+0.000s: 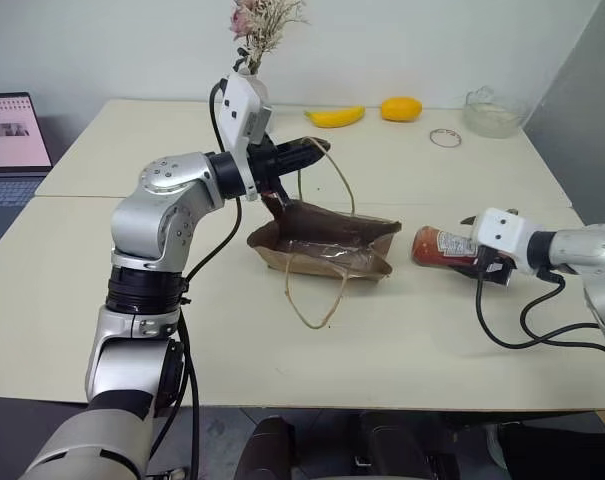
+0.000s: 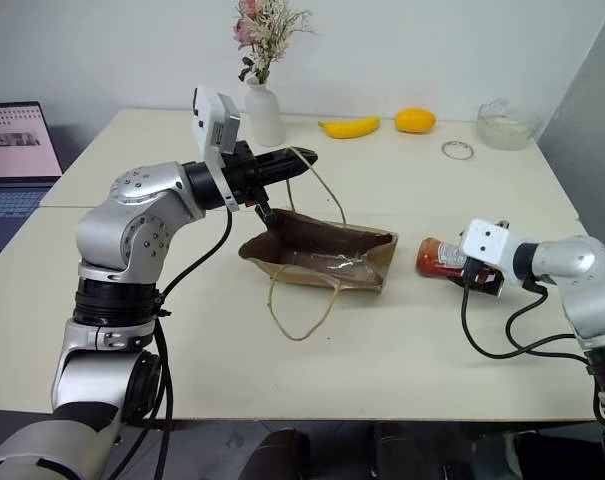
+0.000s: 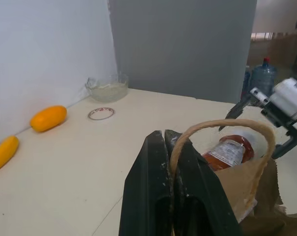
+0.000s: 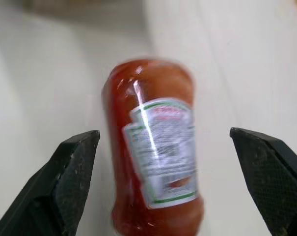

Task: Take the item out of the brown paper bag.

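Right gripper (image 4: 163,182), at the right edge of the head view, stands wide apart around the bottle (image 4: 153,157) without touching it; the bottle lies on its side on the table (image 1: 432,330), right of the bag (image 1: 327,245) and outside it. Left gripper (image 3: 170,147) is pinched tight on a string handle (image 3: 222,125), lifting it at upper centre. The release looks done, so the right arm should draw straight back, keeping its fingers clear so the bottle does not roll. The left can then let the handle go.
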Action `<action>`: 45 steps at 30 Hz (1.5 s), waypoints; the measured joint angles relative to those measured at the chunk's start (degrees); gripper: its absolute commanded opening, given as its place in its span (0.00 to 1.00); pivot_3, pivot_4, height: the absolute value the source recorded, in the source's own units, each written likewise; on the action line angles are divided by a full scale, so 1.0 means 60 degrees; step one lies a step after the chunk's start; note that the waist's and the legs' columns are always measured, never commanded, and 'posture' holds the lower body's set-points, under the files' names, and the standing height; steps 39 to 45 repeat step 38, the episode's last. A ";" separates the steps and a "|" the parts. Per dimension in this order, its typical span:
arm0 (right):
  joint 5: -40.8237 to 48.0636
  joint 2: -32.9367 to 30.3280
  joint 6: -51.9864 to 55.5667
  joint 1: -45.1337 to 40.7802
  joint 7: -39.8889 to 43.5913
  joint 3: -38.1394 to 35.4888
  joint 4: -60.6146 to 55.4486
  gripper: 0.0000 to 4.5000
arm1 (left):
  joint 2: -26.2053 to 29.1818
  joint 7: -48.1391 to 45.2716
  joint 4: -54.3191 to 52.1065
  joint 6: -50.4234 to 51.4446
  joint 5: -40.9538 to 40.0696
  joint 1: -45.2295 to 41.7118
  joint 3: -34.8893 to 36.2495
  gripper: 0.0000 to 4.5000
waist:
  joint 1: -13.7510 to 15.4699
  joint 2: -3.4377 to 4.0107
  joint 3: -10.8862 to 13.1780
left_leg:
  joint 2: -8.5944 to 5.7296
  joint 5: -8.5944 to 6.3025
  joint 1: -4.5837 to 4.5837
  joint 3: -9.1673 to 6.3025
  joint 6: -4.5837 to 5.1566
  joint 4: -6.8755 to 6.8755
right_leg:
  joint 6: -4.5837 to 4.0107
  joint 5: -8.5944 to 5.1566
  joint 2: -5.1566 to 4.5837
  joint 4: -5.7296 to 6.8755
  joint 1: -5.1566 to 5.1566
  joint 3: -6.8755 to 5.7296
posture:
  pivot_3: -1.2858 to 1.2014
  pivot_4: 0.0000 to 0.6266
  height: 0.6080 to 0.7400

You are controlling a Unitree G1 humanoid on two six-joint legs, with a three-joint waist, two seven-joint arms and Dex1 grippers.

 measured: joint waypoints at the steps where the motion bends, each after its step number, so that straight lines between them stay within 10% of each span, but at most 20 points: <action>1: 0.0513 0.0214 0.0576 0.0263 -0.0123 -0.0396 -0.0828 0.99 | -0.0024 -0.0020 0.0203 -0.0107 0.0060 -0.0075 -0.0021 0.00 | -0.0007 0.0000 0.0000 | 0.0002 0.0000 0.0005 -0.0018 -0.0001 0.0001 | 0.0000 0.0000 -0.0003 0.0003 0.0001 0.0003 | 0.52 0.24 1.00; 7: 0.4048 0.2514 0.4397 0.0609 -0.2346 -0.1869 -0.5164 1.00 | -0.0109 0.0024 0.2701 -0.1400 0.1127 -0.1371 -0.0360 0.15 | -0.0004 0.0000 0.0000 | -0.0019 0.0009 0.0029 -0.0039 -0.0015 0.0006 | 0.0000 0.0000 0.0002 0.0038 0.0012 -0.0007 | 0.52 0.24 1.00; 19: 0.4310 0.2587 0.5167 0.0601 -0.3641 -0.1337 -0.5484 1.00 | 0.0790 -0.1550 0.3720 -0.2271 0.1862 -0.1610 -0.0709 1.00 | -0.0037 0.0001 -0.0001 | -0.0007 0.0006 -0.0009 -0.0026 -0.0009 -0.0004 | -0.0001 -0.0001 0.0016 0.0003 -0.0008 -0.0010 | 0.52 0.24 1.00; 27: 0.3389 0.3061 0.3633 0.1014 -0.4415 -0.1235 -0.4578 1.00 | 0.1645 -0.0123 0.0333 -0.1293 0.1644 0.1230 0.0646 1.00 | -0.0056 0.0000 -0.0001 | 0.0003 0.0006 0.0004 -0.0042 -0.0009 -0.0002 | 0.0000 -0.0001 -0.0008 0.0008 0.0000 0.0001 | 0.52 0.24 1.00; 37: 0.2335 0.4259 0.1454 0.3325 -0.5135 -0.1016 -0.4469 1.00 | -0.0077 0.3279 -0.5420 -0.0543 0.1845 0.7697 0.1612 1.00 | -0.0004 -0.0004 -0.0013 | -0.0002 0.0006 0.0051 -0.0039 -0.0011 -0.0007 | 0.0001 0.0001 -0.0047 0.0009 0.0032 0.0008 | 0.52 0.24 1.00; 45: 0.2302 0.4442 0.1318 0.3371 -0.5198 -0.1000 -0.4428 1.00 | -0.0180 0.3453 -0.5533 -0.0727 0.1951 0.7982 0.1593 1.00 | -0.0004 -0.0005 -0.0013 | 0.0000 0.0006 0.0056 -0.0040 -0.0011 -0.0007 | 0.0000 0.0002 -0.0043 0.0013 0.0033 0.0005 | 0.52 0.24 1.00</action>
